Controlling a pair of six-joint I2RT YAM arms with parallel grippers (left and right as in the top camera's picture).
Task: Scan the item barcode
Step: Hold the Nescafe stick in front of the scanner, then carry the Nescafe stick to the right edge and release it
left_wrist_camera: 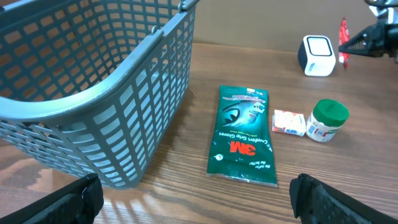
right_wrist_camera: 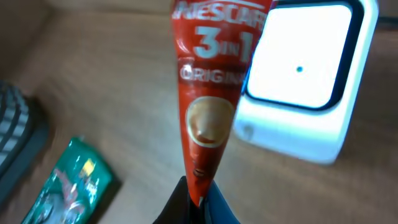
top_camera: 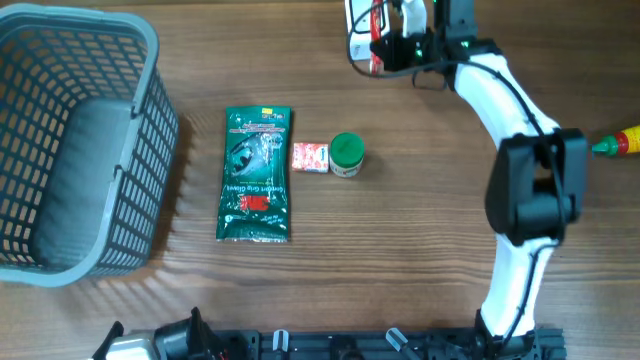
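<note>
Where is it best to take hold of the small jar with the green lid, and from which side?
Probably from straight above, pinching across the round green lid of the jar. It stands upright, and the small red box lies close beside it, so keep clear of that side.

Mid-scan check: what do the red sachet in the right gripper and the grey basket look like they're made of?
The red sachet looks like thin glossy film, probably plastic or foil laminate: it has printed lettering, a sheen, and is pinched flat in the right gripper. The grey basket looks like matte moulded plastic, with a uniform lattice wall and rounded rim.
</note>
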